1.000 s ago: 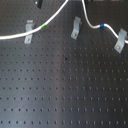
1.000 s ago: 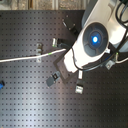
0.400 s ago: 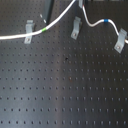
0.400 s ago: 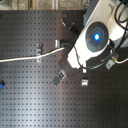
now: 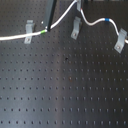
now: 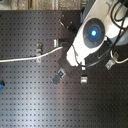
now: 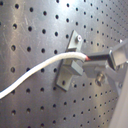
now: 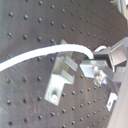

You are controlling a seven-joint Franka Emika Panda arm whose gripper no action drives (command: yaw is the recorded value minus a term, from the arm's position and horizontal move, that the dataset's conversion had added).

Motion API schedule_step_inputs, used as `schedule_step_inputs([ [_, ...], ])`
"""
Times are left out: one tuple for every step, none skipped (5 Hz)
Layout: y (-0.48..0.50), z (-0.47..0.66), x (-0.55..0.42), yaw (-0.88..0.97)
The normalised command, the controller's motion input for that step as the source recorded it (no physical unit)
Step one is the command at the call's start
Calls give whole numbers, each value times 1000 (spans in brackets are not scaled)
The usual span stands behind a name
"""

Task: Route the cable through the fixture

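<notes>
— Status of the cable (image 5: 64, 20)?
— Lying white across the black pegboard (image 5: 65, 85), pinched beyond the green band (image 5: 46, 31) by the gripper (image 5: 49, 26), fingers closed on it just behind the second clip in the first exterior view. Beyond the grip, dipping past the second clip (image 5: 76, 27), then rising to the blue band (image 5: 106, 20) near the third clip (image 5: 120, 42).
— Seen up close?
— In the first wrist view, cable (image 7: 35, 71) arching over the bracket (image 7: 70, 67), apparently not yet seated in it.
— Advice for this step?
— Probably: line up with the slot, lower gently, keep light tension, avoid snagging the clip's edge.
— Any labels or writing?
— None readable anywhere.
</notes>
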Motion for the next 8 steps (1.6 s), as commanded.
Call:
schedule_step_inputs([
  [68, 324, -232, 226],
  [19, -1, 20, 0],
  [162, 105, 298, 163],
  [117, 215, 164, 420],
  [-39, 257, -54, 6],
  [-9, 206, -211, -91],
  [163, 10, -115, 34],
  [209, 72, 43, 9],
])
